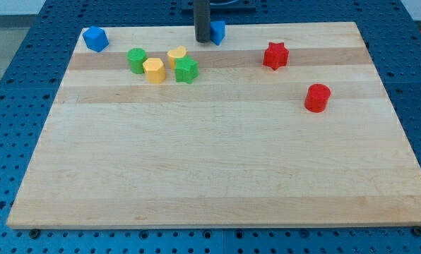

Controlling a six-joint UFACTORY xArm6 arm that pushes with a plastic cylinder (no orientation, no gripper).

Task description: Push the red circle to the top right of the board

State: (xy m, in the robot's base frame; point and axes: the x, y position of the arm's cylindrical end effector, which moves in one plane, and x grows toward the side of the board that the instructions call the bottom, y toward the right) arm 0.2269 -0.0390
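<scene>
The red circle [317,97] is a short red cylinder standing on the wooden board [217,162], right of centre in the upper half. A red star [275,56] lies up and to its left. My tip [202,39] is at the board's top edge near the middle, touching or right beside the left side of a blue block [217,32]. The tip is far to the upper left of the red circle.
A blue block [95,38] sits at the top left corner. A cluster left of the tip holds a green cylinder [137,60], a yellow hexagon-like block [154,70], a yellow heart-like block [176,56] and a green star [186,70].
</scene>
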